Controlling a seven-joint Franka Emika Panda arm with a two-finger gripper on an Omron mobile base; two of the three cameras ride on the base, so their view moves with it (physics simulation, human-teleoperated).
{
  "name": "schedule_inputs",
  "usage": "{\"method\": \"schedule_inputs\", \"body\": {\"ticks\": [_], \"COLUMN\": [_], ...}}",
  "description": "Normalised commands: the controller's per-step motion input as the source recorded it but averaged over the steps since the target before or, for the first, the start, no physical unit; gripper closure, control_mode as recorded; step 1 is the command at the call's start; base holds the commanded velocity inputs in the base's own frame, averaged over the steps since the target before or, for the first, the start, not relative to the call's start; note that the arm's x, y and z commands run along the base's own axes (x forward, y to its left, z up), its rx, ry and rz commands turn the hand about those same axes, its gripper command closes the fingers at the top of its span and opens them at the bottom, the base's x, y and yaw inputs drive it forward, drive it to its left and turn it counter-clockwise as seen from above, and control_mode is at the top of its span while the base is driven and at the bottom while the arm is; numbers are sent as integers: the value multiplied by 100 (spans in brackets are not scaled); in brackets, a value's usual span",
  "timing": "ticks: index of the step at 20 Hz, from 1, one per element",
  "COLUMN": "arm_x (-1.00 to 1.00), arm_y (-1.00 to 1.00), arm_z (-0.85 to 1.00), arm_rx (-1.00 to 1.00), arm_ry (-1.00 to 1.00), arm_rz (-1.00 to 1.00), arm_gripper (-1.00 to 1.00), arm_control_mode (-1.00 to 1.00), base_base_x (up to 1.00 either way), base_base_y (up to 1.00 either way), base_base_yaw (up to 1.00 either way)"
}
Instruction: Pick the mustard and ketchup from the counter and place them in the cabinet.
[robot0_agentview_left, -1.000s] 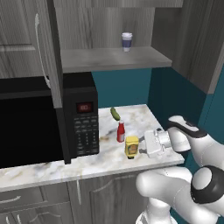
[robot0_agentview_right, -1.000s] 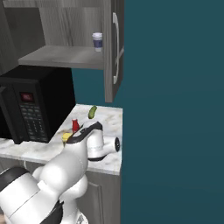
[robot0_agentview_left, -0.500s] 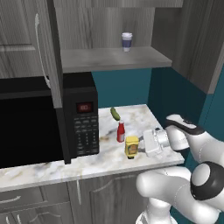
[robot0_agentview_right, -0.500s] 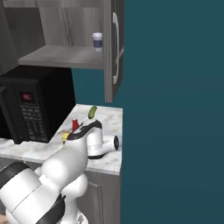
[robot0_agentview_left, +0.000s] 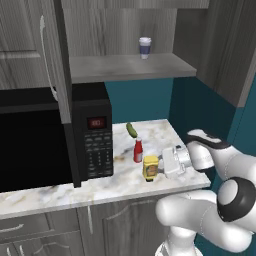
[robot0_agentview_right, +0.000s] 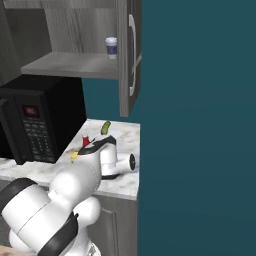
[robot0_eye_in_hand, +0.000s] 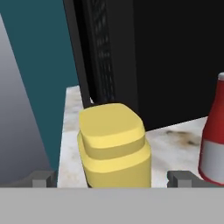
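The gripper (robot0_agentview_left: 161, 167) has edged closer to the mustard (robot0_agentview_left: 150, 168) on the counter (robot0_agentview_left: 100, 185), jaws spread wide on either side of it, so a grasp looks imminent.

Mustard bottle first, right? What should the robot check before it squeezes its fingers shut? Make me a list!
1. Fingers open: ok. The gripper stands wide, one tip on each side of the mustard.
2. Mustard between the fingers: ok in the hand view; it sits about midway.
3. Mustard upright on the counter: ok.
4. Ketchup out of the way: ok. It stands apart, beyond one fingertip.
5. Fingers far enough along the bottle: cannot tell; the tips are barely seen.
6. Room in the cabinet: ok. The door is open, and the shelf holds a paper cup with bare space beside it.
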Motion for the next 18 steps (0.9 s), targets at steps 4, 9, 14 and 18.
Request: {"method": "schedule_inputs", "body": {"ticks": [4, 9, 14, 18], "arm_x": [6, 0, 0, -7], "arm_y": [7, 23, 18, 6], "arm_z": [-11, -15, -5, 12], "arm_rx": [-1, 0, 0, 3], "arm_ry": [3, 4, 2, -5], "arm_rz": [0, 0, 0, -4], "arm_gripper": [-100, -100, 100, 100], "arm_control_mode": [-100, -100, -100, -100], "base_base_x": [0, 0, 0, 0], "base_base_y": [0, 0, 0, 0], "base_base_yaw": [0, 0, 0, 0]}}
